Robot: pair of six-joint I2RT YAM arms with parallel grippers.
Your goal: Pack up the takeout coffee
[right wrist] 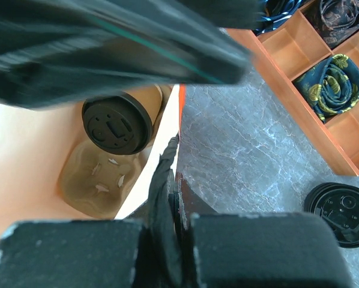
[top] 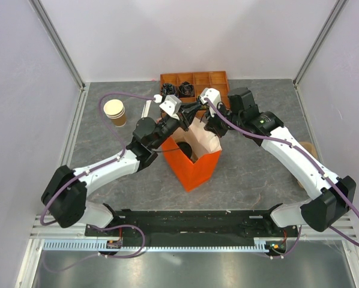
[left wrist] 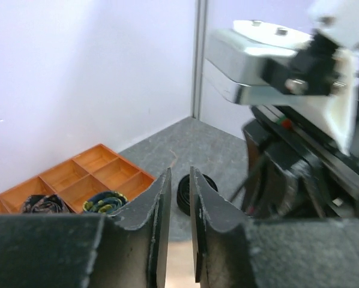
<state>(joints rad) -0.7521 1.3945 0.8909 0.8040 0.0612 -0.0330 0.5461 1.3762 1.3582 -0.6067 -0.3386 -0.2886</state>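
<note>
Two risks: right hand (right wrist: 169,162) clenched on bag (top: 197,169) rim, tug toward 3 o'clock could tip bag, topple coffee cup (right wrist: 116,124); left hand (left wrist: 178,180), slightly parted, empty, could snag rim.

The bag (top: 194,168) is bright orange, the takeout coffee (right wrist: 116,125) tan with a black lid, the table (top: 257,174) grey-marbled; at twelve o'clock, an amber tray (top: 218,81).
</note>
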